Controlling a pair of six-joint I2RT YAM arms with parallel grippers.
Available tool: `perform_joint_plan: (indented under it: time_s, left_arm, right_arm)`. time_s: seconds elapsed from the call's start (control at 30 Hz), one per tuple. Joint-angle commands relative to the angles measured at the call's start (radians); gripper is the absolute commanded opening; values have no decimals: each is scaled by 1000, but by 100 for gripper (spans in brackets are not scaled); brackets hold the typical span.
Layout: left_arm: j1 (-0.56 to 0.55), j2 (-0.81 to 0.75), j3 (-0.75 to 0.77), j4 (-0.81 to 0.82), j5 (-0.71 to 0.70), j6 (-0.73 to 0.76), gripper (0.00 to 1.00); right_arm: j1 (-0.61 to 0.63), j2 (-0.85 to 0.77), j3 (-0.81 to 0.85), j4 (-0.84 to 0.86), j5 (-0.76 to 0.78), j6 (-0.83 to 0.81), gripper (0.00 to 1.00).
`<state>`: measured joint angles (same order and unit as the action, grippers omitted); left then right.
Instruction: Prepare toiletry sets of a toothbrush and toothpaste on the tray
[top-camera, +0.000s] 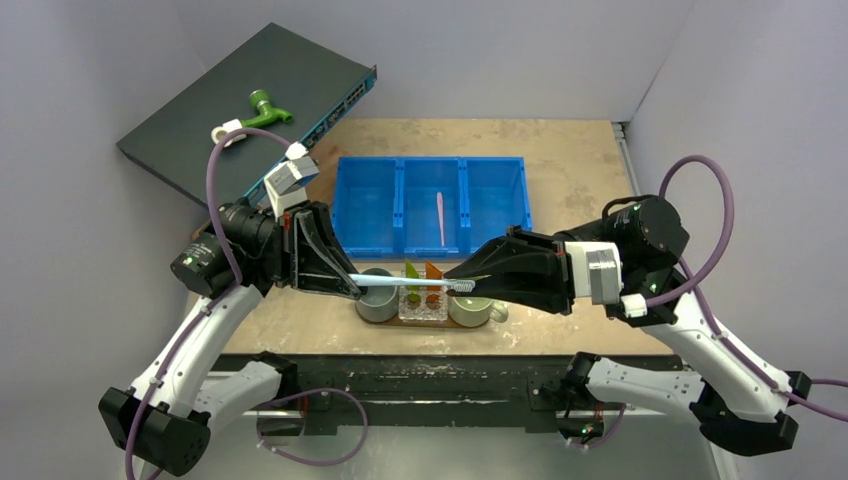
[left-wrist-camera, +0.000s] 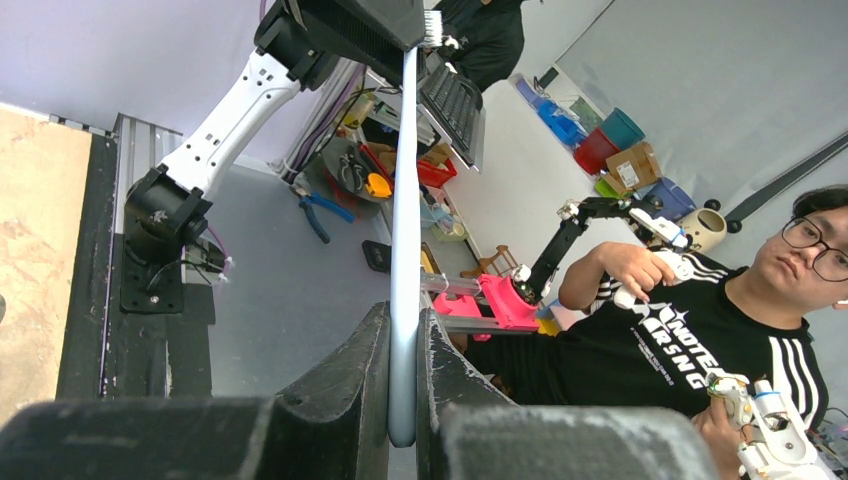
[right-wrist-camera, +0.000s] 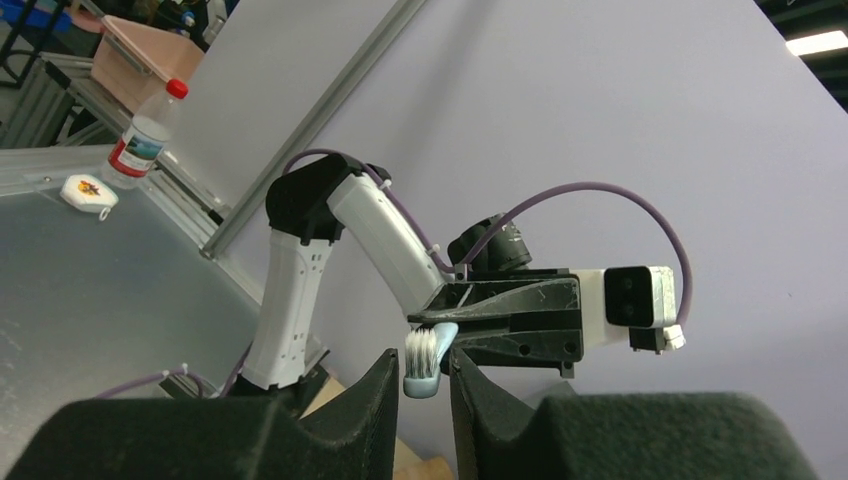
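Note:
The pale blue toothbrush (top-camera: 410, 282) hangs level above the dark-brown oval tray (top-camera: 415, 324). My left gripper (top-camera: 355, 285) is shut on its handle end, also seen in the left wrist view (left-wrist-camera: 403, 400) with the handle (left-wrist-camera: 405, 200) running away from it. My right gripper (top-camera: 462, 283) is open, its jaws standing narrowly around the bristle head (right-wrist-camera: 425, 360) with a thin gap on each side (right-wrist-camera: 418, 375). The lime-green tube (top-camera: 411, 270) and the orange tube (top-camera: 433, 272) stand in a clear holder on the tray. The pink toothbrush (top-camera: 441, 218) lies in the blue bin.
Two grey-green mugs (top-camera: 378, 300) (top-camera: 470, 310) stand on the tray beside the clear holder (top-camera: 422, 305). The blue three-compartment bin (top-camera: 490, 200) sits behind it. A dark flat box (top-camera: 250, 100) with a green object (top-camera: 268, 105) on it leans at the back left.

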<state>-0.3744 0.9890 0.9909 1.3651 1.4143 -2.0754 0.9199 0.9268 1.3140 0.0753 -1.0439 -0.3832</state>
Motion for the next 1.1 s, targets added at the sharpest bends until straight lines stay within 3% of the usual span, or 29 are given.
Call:
perform_joint_plan:
  time_s: [0.0,0.33,1.07]
  left_arm:
    - [-6,-4,24,60,-3,21,0]
    - [-6,-3,16,59,-2,21,0]
    - [-6,-16,9,59,-3,19,0]
  right_arm:
    - [-4,0,39,9,-27,8,24]
    - [-4,-20,26,35,-31,26,29]
    - [-4,-14,25,74,-36,61,26]
